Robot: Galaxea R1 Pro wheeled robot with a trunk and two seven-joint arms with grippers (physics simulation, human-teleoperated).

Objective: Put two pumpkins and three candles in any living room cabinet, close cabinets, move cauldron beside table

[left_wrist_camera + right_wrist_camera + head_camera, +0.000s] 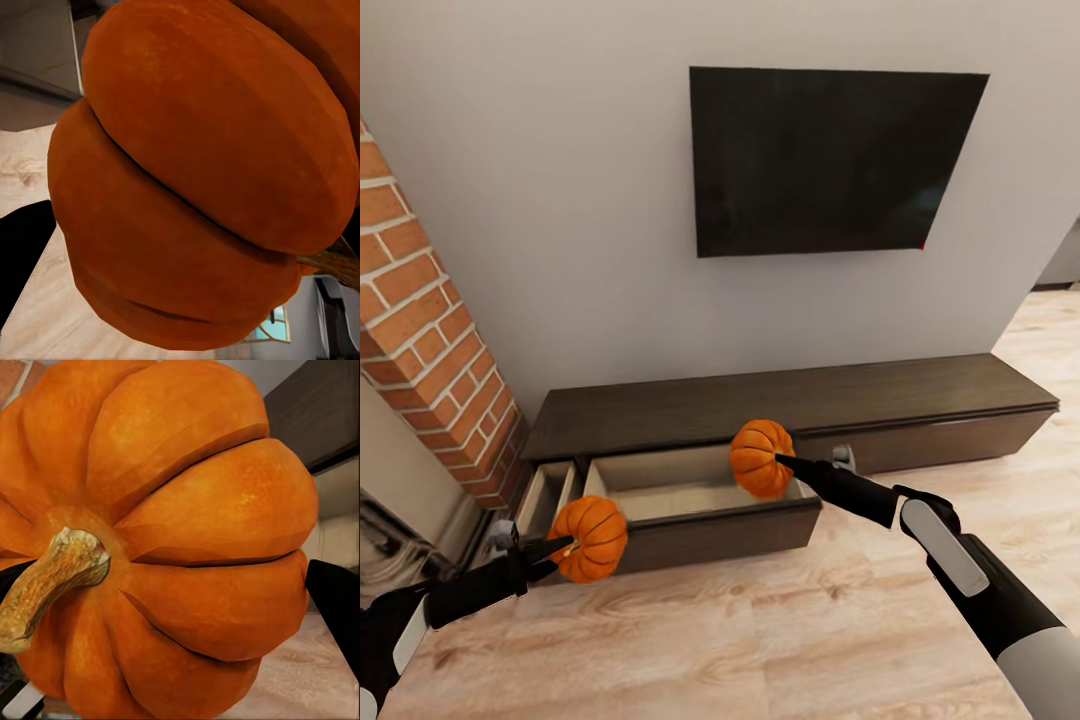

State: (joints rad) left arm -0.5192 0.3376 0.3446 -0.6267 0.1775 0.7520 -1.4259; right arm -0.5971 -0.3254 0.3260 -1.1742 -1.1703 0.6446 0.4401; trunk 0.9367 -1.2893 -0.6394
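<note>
Pumpkins both in my grip: right gripper clamps one pumpkin over the cabinet's open drawer, left gripper clamps the other pumpkin outside its front. Nothing stowed yet, I judge; candles, closing and cauldron remain.

The cabinet's pulled-out drawer lies open from above, its front wall standing.

We see two slim black arms; the right forearm carries a pale grey oval panel and ends in a light-grey sleeve
</note>
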